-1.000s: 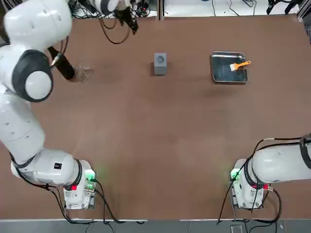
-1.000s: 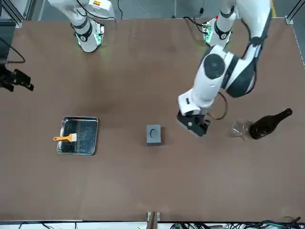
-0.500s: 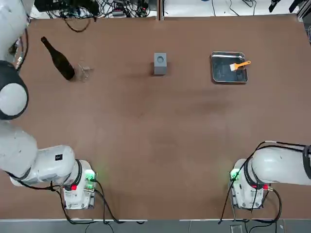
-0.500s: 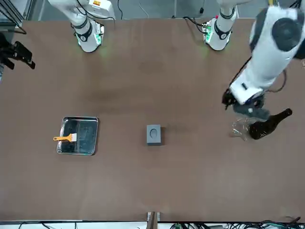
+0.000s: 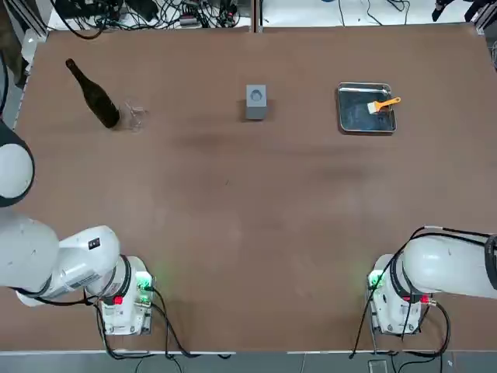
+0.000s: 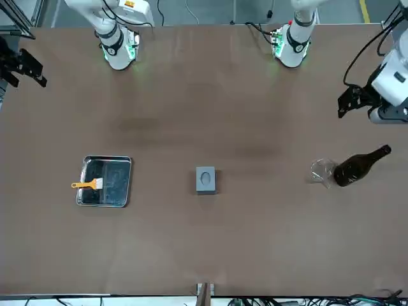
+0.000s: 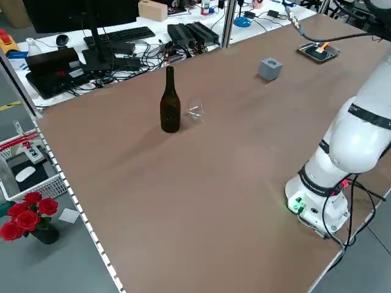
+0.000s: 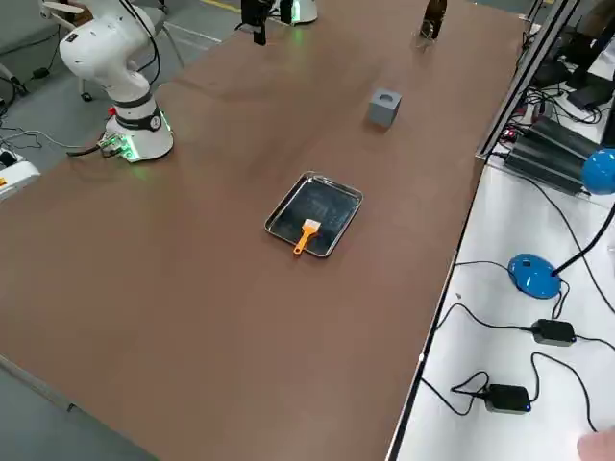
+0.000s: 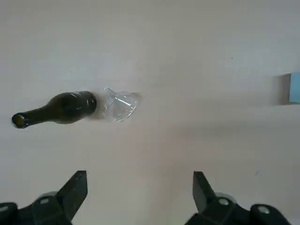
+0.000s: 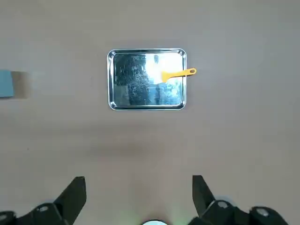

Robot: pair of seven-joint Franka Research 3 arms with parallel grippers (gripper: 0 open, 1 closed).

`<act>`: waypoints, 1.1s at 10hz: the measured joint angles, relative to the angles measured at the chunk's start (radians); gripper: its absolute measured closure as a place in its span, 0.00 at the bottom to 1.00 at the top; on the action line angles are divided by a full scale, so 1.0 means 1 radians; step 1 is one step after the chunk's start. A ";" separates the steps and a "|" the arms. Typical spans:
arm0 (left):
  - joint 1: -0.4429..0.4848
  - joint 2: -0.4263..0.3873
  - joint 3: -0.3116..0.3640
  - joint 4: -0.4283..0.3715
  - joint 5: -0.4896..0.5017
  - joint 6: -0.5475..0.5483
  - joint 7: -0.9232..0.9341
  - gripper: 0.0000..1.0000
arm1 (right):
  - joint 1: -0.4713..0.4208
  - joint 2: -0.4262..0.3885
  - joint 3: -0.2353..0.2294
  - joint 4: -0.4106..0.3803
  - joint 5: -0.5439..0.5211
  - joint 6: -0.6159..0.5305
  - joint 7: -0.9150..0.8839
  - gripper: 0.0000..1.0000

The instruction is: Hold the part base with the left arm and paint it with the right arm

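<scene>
The part base point(image 5: 255, 101), a small grey block with a round hole on top, stands alone at the far middle of the table point(image 5: 248, 217). It also shows in the front view as the part base point(image 6: 205, 180). My left gripper point(image 9: 138, 190) hangs open high over the table's left side, with the part base point(image 9: 294, 87) far off at the edge of its wrist view. From the front, the left gripper point(image 6: 354, 101) is well above the bottle. My right gripper point(image 10: 137, 192) is open, high above the tray point(image 10: 140, 86). It holds nothing.
An orange brush point(image 5: 384, 103) lies on the shiny metal tray point(image 5: 357, 118) at the far right. A dark bottle point(image 5: 93, 93) stands beside a toppled clear glass point(image 5: 133, 116) at the far left. Cables and desks border the table.
The left arm has swung away from beside the part base to the table's left side, uncovering the bottle and glass. The right arm barely moved. Both grippers stayed open.
</scene>
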 joint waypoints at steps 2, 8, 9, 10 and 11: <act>-0.004 -0.019 -0.001 0.000 0.000 -0.002 -0.001 0.00 | 0.000 0.000 0.001 0.000 0.000 0.009 0.000 0.00; 0.000 -0.018 0.006 0.035 0.000 -0.001 -0.001 0.00 | 0.000 0.000 0.002 -0.003 -0.001 0.019 0.000 0.00; 0.001 -0.018 0.011 0.049 -0.014 -0.001 -0.001 0.00 | 0.000 0.000 0.002 -0.003 -0.001 0.022 0.000 0.00; 0.001 -0.017 0.015 0.064 -0.038 -0.001 -0.001 0.01 | 0.000 0.000 0.002 -0.003 -0.001 0.023 0.000 0.00; 0.001 -0.016 0.022 0.083 -0.053 -0.011 -0.001 0.01 | 0.000 0.000 0.002 -0.004 -0.001 0.023 0.000 0.00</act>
